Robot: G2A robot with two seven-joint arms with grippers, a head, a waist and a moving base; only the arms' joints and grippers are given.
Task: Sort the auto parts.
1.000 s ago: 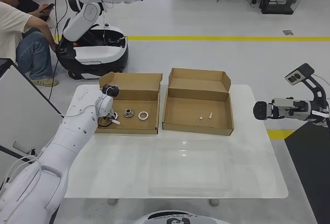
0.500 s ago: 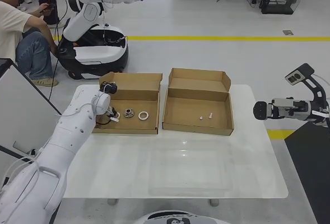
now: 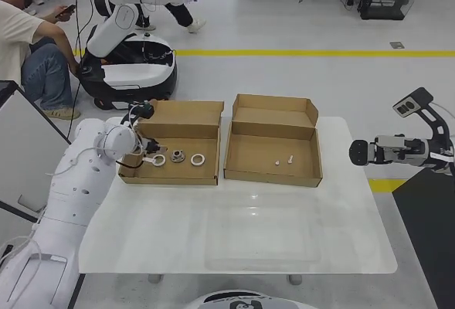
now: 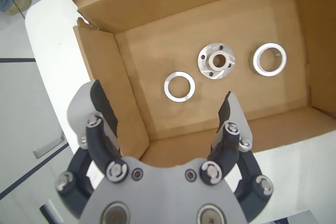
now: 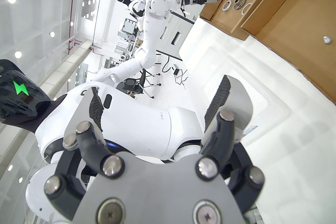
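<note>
Left gripper [image 4: 162, 89], jaws wide open and empty, hangs over the left box [image 4: 123, 83] wall at the tabletop's far-left corner, with the flat ring [image 4: 167, 87] nearest inward, then the flange [image 4: 207, 67] and thick ring [image 4: 256, 61] in 1 row; the right gripper [image 5: 159, 87], also open, is high above the right edge.

Plain brown cardboard on the left box [image 4: 302, 12]: matt, faintly fibrous, ragged at one corner flap. Just ahead of the left gripper [image 4: 162, 89] lies the flat ring [image 4: 179, 98], bare metal, pale with a soft brushed sheen. Beyond it, the flanged hub [image 4: 207, 70] is machined metal, brighter, with glare streaking across its face. Beside the hub, farther from the fingertips, the thick ring [image 4: 256, 59] is smooth metal with a shiny inner wall. The gripper's fingers [image 4: 76, 104] look like satin grey metal, faced with black ribbed pads [image 4: 103, 104], dull and grippy-looking. Beyond the right gripper [image 5: 159, 86], the table [image 5: 236, 72] is white, hard and glossy, throwing back reflections.
</note>
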